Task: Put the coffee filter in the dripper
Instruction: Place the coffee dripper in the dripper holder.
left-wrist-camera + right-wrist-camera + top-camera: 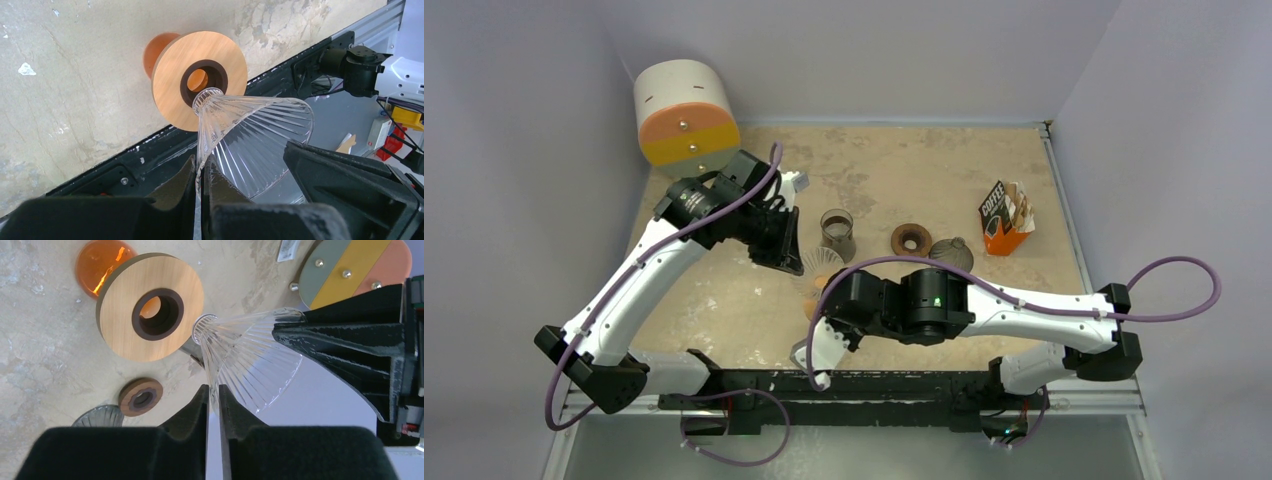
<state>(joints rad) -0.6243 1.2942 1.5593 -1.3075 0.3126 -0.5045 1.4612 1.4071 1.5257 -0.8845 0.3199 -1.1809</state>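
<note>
Jaws of left gripper [201, 172] and right gripper [213, 395] both clamp the glass dripper cone [255, 135] over its wooden collar [170, 75]; dripper assembly appears underway, so seat it before fetching a paper filter [1021, 208].

The left arm [639, 285] and right arm [1024, 310] wear white shells between black joints. A purple cable [679, 232] loops along each. A green light [937, 301] glows on the right arm's joint. The fingers [175, 195] are matte black.

Even, diffuse light; faint shadows; glints on glass dripper [250, 135]; near fingers [175, 195] slightly soft.
</note>
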